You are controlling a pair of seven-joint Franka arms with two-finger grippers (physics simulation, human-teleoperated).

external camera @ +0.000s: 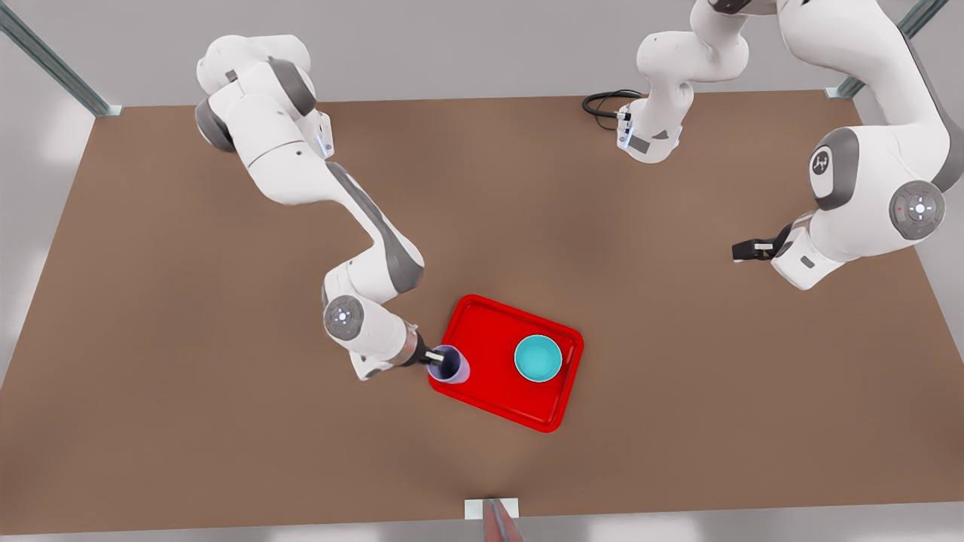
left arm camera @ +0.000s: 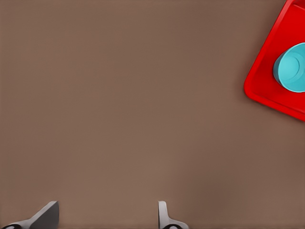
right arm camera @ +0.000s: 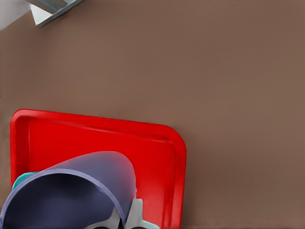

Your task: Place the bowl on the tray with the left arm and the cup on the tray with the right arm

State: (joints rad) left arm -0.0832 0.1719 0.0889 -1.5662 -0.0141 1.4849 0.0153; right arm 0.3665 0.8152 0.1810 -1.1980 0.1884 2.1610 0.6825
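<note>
The cup (external camera: 449, 364) was held over the tray's (external camera: 489, 391) edge, its wall clamped between the right end effector's (external camera: 437, 357) fingers, presumably for lowering inside the rim. The bowl (external camera: 538, 358) sat on the tray. The left end effector (external camera: 742, 250) was parked well apart above the worktop (external camera: 188, 339), fingers (left arm camera: 164, 217) spread and empty.

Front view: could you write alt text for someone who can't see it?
The right tool grips a lavender cup at the edge of a red tray holding a teal bowl. The left tool waits open, away on the brown table.
</note>
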